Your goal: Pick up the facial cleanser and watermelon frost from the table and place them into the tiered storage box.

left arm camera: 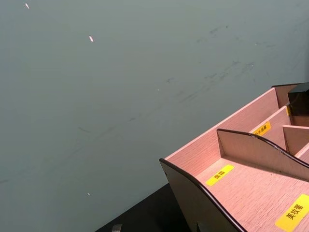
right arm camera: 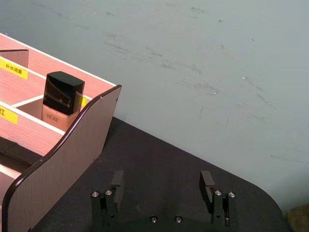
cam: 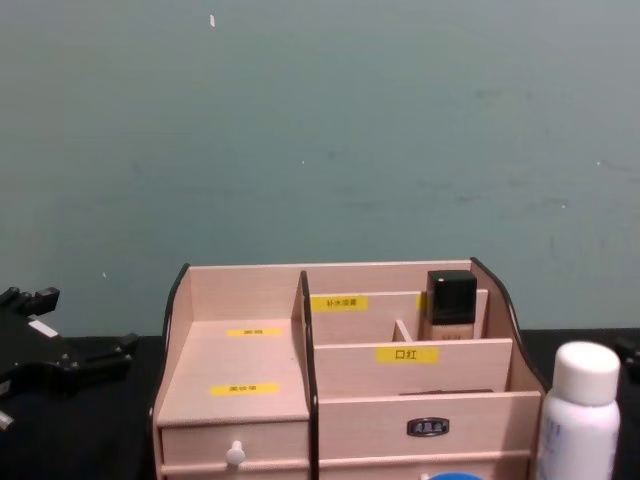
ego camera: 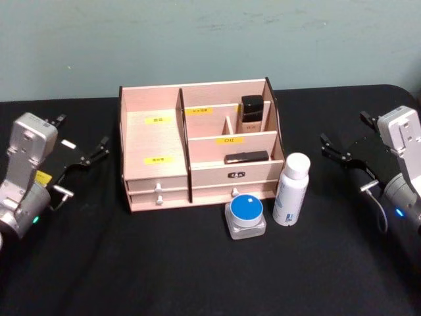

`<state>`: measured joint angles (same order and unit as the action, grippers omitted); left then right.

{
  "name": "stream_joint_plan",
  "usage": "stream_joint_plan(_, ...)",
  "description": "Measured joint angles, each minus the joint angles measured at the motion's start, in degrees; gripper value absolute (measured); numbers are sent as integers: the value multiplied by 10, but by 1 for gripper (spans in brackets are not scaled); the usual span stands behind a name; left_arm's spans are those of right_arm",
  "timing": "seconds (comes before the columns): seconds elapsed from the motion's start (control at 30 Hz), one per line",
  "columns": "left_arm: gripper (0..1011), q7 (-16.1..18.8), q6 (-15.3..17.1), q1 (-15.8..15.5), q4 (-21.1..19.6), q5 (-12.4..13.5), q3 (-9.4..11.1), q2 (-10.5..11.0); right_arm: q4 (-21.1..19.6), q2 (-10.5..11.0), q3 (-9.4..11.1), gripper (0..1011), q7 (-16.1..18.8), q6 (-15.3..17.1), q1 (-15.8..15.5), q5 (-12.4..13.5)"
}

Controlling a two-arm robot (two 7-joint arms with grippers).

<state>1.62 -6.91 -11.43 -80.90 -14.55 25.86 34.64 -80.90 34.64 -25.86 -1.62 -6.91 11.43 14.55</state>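
The facial cleanser (ego camera: 291, 189) stands upright on the black table (ego camera: 164, 270), just in front of the tiered storage box's (ego camera: 217, 173) right corner. The blue-lidded watermelon frost (ego camera: 246, 215) sits just beside it on its left. The left gripper (ego camera: 82, 131) and right gripper (ego camera: 344, 128) flank the box, well apart from it, each with fingers spread and empty.

Black table (ego camera: 164, 270): tiered storage box (ego camera: 152, 178); facial cleanser (ego camera: 291, 191), watermelon frost (ego camera: 246, 216) just before it.
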Motion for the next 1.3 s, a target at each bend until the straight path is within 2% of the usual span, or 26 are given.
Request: stream_joint_plan(1.3,1010,0,0,0,0,0,0,0,0,0,0,1002,0,0,0,0)
